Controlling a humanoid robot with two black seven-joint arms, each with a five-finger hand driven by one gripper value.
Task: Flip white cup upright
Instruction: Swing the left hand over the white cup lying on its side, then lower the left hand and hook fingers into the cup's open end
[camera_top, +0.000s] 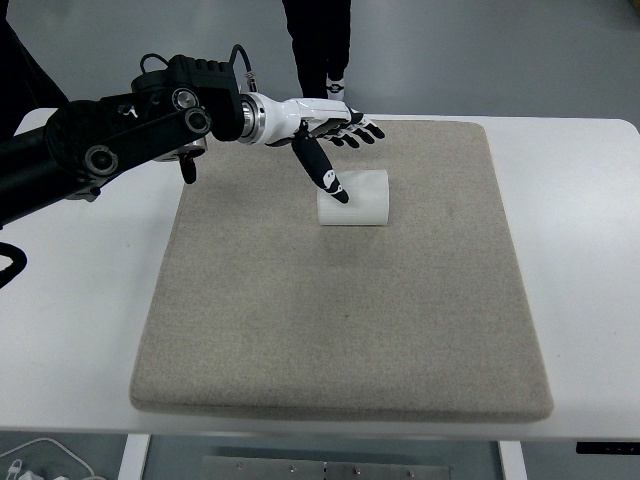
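A white cup (356, 198) lies on its side on the beige mat (340, 320), toward the mat's far middle. My left hand (335, 140) reaches in from the left on a black arm and hovers at the cup's left end. Its fingers are spread, and the thumb (326, 172) points down onto the cup's upper left edge. The other fingers stretch out beyond the cup toward the mat's far edge. Nothing is held in the hand. My right arm does not show.
The mat covers most of a white table (580, 250). A person's dark trouser legs and a shoe (335, 85) stand just beyond the table's far edge. Cables (40, 462) lie on the floor at the bottom left.
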